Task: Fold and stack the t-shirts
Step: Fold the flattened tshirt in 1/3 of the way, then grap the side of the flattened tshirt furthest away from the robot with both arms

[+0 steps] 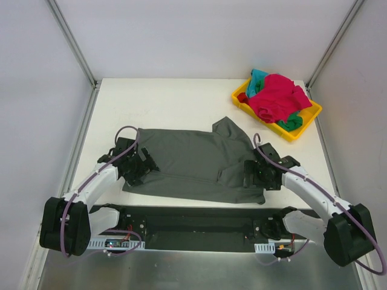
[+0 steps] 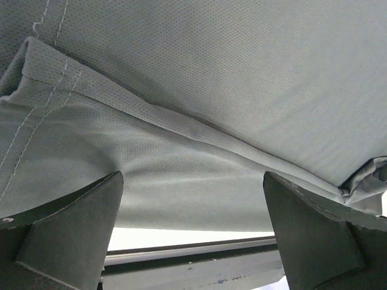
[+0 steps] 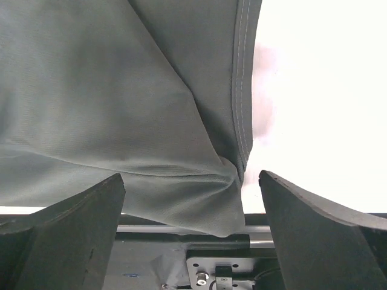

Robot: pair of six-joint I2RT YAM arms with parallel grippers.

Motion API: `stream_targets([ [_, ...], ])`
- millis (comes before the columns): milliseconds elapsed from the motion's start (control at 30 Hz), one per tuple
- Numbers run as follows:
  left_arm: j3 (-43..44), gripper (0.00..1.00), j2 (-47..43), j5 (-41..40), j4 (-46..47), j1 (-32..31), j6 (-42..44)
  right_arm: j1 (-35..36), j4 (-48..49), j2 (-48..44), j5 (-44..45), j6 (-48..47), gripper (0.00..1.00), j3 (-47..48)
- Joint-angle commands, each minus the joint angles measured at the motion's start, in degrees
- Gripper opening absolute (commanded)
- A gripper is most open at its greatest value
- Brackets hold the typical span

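**Status: both tools open at the shirt edges**

The grey t-shirt [image 1: 193, 163] lies spread on the white counter [image 1: 169, 103], near the arm bases. The left tool [image 1: 140, 169] sits at its left edge and the right tool [image 1: 254, 174] at its right edge. In both wrist views the jaws stand wide apart, with fabric in front of them. A yellow tray [image 1: 291, 134] in the far right corner holds bunched red, teal and green shirts [image 1: 275, 96].

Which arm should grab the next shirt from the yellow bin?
Probably the right: the right gripper sits nearer the yellow bin; the left gripper is across the gray shirt.
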Motion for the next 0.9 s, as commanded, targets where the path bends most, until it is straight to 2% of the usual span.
stream_targets([
  [0, 7.8, 0.99, -0.7, -2.3, -6.2, 0.0, 1.6, -0.2, -1.5, -3.2, 2.9, -4.1, 0.96, 7.8],
  [100, 13.7, 0.99, -0.1, -6.0, -7.2, 0.1, 3.3, -0.2, 2.0, -2.3, 1.3, -7.1, 0.96, 13.6],
  [233, 22.5, 0.99, 4.4, -13.1, -7.5, 1.0, 3.5, -0.2, 10.9, 4.3, -3.1, -11.9, 0.96, 22.9],
  [300, 27.7, 0.99, 9.0, -16.8, -7.5, 2.3, 4.5, -0.3, 11.1, 10.6, -3.0, -13.1, 0.96, 30.0],
  [433, 39.3, 0.99, 21.7, -14.8, -7.6, 6.3, 7.1, -0.3, 11.1, 28.4, -3.0, -20.4, 0.96, 45.3],
  [567, 46.9, 0.99, 32.9, -14.3, -8.0, 9.3, 9.1, -0.3, 5.4, 45.7, 0.5, -23.4, 0.97, 64.2],
  [733, 55.8, 0.9, 43.0, -18.6, -10.0, 9.8, 11.4, -0.3, -2.4, 65.1, 6.5, -24.7, 0.97, 88.2],
  [867, 63.9, 0.8, 52.0, -18.6, -13.6, 9.9, 12.2, -0.7, -3.9, 75.4, 10.0, -25.1, 0.91, 98.5],
])
